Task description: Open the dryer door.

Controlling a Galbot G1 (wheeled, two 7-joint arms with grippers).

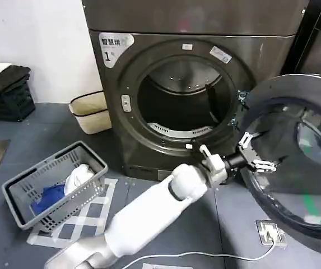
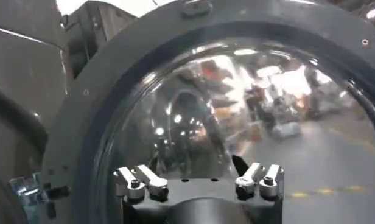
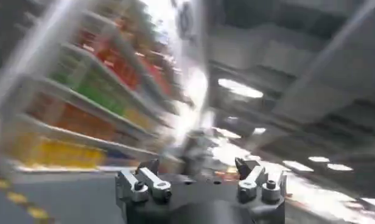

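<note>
1. Left gripper [image 1: 254, 151] is out at the end of the long white arm [image 1: 149, 216], fingers spread apart with nothing between them, right up at the inner face of the dryer door [image 1: 294, 162]. Can't tell if the tips actually touch it

2. From the left wrist cam the same gripper [image 2: 199, 182] sits wide open, looking straight into the door's [image 2: 84, 122] glass bowl, with its dark ring all around

3. The door is swung wide open to the right of the machine, hinged at the right edge of the opening, inner side facing the robot

4. Dryer [image 1: 177, 89] is the dark grey one with a "1" label at top left, drum [image 1: 182, 101] fully exposed

5. Right gripper [image 3: 199, 182] is open too, pointing at blurry shelves [image 3: 84, 97] and ceiling lights

6. On the floor to the left: a grey laundry basket [image 1: 20, 196] with blue and white clothes, a beige bin [image 1: 90, 112] by the dryer, a dark crate [image 1: 6, 95] by the wall

7. A small white box [image 1: 269, 232] with a cable lies under the open door
</note>
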